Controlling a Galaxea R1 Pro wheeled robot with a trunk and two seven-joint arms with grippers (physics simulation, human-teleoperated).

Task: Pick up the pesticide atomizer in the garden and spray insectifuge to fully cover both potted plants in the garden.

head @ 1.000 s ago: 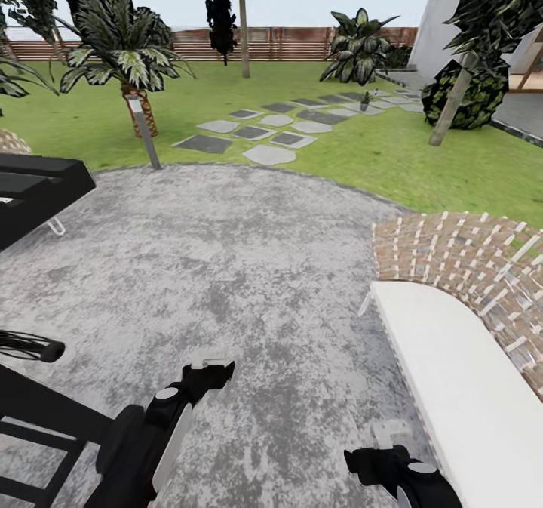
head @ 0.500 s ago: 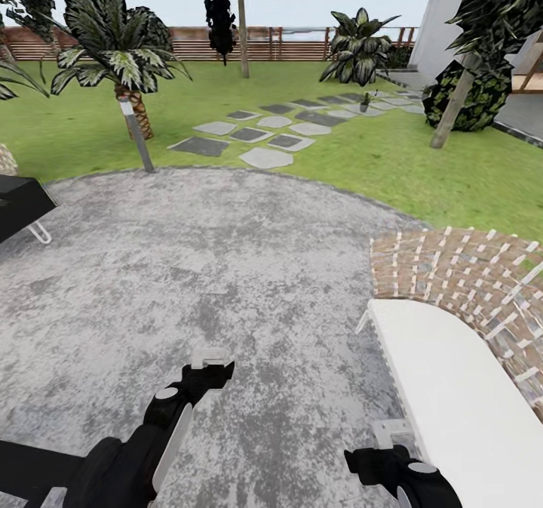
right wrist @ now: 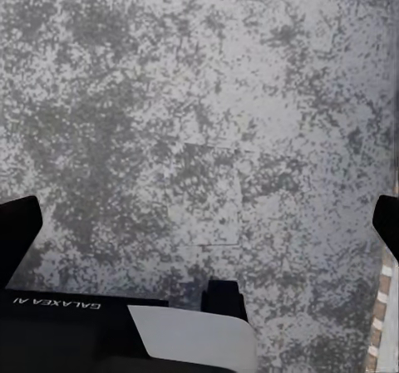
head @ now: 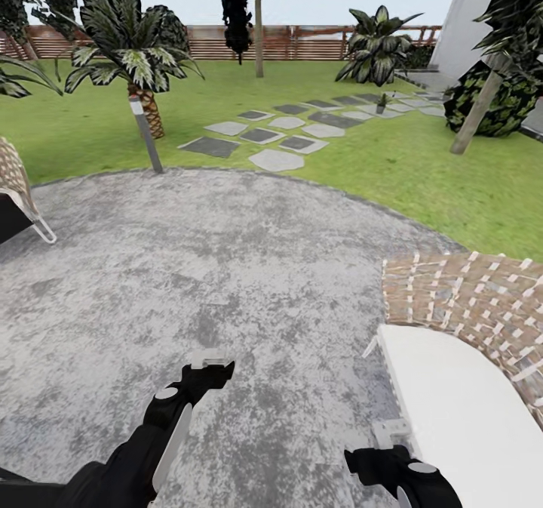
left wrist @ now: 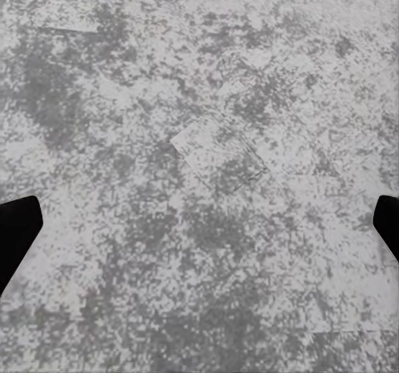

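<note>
Head view: robot on mottled grey paving, facing green lawn with grey stepping stones | task at start, atomizer not picked up, nothing sprayed | one small grey-potted plant far off by the stones | left end effector and right end effector both empty, wrist views show fingers spread wide

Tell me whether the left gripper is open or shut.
Open. In the left wrist view, the left gripper's dark fingertips sit at opposite edges, with bare grey paving between them.

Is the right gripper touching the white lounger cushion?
Cannot tell. In the head view the right gripper sits beside the cushion, with no plain gap or contact.
</note>
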